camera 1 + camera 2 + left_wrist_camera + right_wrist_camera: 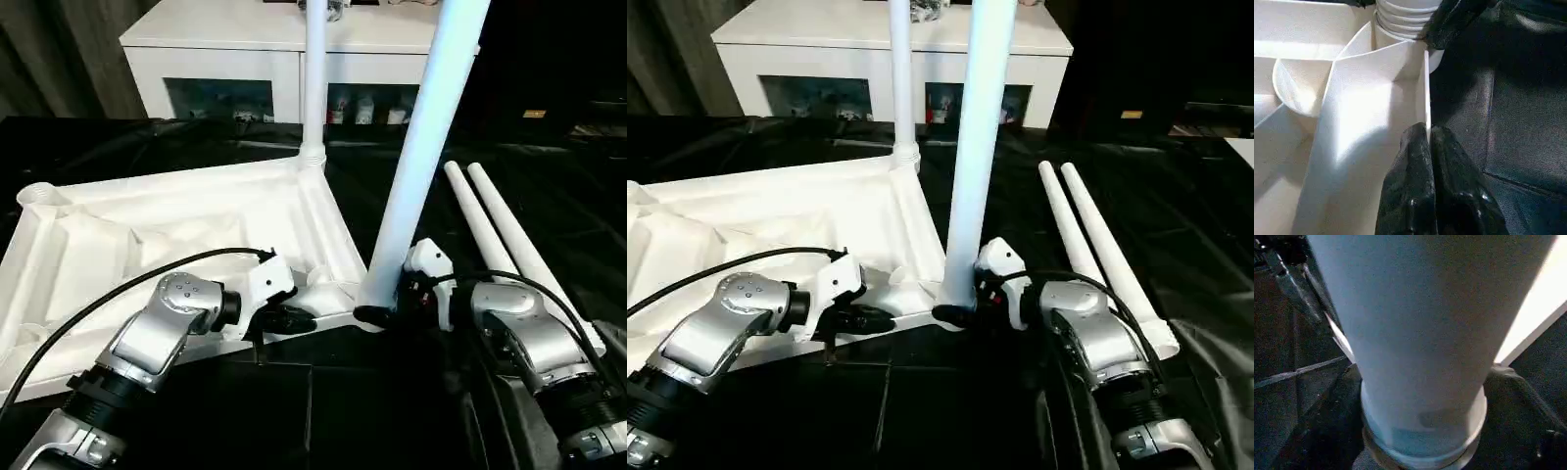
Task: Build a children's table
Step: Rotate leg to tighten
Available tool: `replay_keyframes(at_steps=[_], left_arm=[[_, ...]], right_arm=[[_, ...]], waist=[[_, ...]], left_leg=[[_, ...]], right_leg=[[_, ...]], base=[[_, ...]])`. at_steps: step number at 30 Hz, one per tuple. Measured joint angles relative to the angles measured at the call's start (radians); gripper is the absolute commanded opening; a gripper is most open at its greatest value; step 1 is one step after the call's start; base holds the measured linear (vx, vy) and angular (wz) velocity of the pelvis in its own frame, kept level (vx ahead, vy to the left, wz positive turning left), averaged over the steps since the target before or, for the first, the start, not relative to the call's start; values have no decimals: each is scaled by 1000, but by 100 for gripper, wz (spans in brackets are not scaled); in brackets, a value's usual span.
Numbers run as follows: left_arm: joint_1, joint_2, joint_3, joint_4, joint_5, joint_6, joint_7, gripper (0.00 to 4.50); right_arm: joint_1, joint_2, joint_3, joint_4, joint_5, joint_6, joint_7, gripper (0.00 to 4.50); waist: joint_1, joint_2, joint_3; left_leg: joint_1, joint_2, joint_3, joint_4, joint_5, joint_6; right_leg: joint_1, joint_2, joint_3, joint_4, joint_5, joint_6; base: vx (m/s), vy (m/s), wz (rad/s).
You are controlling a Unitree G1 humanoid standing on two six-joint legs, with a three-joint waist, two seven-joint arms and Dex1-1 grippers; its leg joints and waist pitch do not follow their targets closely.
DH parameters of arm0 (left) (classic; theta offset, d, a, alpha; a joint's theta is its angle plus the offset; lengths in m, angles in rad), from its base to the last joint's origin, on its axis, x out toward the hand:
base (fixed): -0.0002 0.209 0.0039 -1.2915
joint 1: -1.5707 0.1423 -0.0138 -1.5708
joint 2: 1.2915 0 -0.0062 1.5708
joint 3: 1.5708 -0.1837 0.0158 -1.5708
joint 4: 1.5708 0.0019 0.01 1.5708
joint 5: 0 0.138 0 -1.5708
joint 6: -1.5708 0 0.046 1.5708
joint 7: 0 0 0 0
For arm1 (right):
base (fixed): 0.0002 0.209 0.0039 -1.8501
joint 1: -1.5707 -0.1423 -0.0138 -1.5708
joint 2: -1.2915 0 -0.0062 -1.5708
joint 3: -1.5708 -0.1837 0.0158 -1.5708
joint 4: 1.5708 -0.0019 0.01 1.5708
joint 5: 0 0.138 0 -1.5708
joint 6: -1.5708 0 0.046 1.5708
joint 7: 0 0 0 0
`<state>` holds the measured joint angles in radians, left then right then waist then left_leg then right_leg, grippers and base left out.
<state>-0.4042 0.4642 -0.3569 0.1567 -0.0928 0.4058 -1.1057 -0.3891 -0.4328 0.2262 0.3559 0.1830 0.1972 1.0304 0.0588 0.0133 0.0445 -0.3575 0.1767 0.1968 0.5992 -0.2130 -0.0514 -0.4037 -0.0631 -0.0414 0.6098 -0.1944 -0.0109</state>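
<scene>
While the upturned tabletop (196,211) lies on the black cloth (549,196), left gripper (1427,142) pinching its near rim, right gripper (384,315) spread around a standing corner leg (421,147), two legs (500,230) loose beside.

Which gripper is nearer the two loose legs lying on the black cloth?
Right. The right gripper is at the near leg's base, beside the loose legs; the left gripper pinches the tabletop rim, farther away.

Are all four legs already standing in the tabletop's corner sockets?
No: two loose legs lie side by side on the black surface to the right of the tabletop.
</scene>
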Motion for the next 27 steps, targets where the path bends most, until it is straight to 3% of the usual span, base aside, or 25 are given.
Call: replay_keyframes(at_steps=[5, 9, 12, 15, 21, 27], left_arm=[[1, 0, 3, -1, 2, 1, 0, 0], [0, -23, 13, 19, 12, -1, 46, 0], [-24, -63, 27, 64, 39, 1, 121, 0], [-62, -154, 40, 134, 68, 13, 242, 0], [-146, -324, 43, 288, 122, 4, 454, 0], [-185, -376, 21, 380, 169, -81, 510, 0]], right_arm=[[0, 8, -3, 1, 5, 8, 1, 285], [-8, 77, -32, 39, 2, 16, -103, 272], [-42, 141, -64, 96, -19, 23, -243, 271], [-77, 236, -108, 158, -58, 30, -472, 270], [-165, 369, -175, 307, -110, 7, -864, 270], [-199, 413, -219, 372, -119, -31, -1021, 269]], waist=[[0, 0, 0], [-9, -1, 0], [-18, -2, 0], [-24, -3, -1], [-21, 0, -4], [-15, 6, -7]], left_leg=[[0, 0, 0, 0, 0, 0], [2, 0, 0, 1, 1, -1], [6, 0, 0, 1, 1, -2], [8, 0, 0, 2, 1, -2], [8, -3, 0, 2, 1, -2], [8, -5, 0, 1, 1, -2]], right_leg=[[0, 0, 0, 0, 0, 0], [1, 0, 0, 2, 1, -1], [3, 0, 1, 1, 2, -2], [6, 0, 2, 1, 2, -2], [8, -3, 3, -1, -1, 2], [12, -7, 1, -1, -3, 5]], base=[[0, 0, 0], [0, 0, 0], [0, 0, 0], [0, 0, 0], [0, 0, 0], [0, 0, 0]])
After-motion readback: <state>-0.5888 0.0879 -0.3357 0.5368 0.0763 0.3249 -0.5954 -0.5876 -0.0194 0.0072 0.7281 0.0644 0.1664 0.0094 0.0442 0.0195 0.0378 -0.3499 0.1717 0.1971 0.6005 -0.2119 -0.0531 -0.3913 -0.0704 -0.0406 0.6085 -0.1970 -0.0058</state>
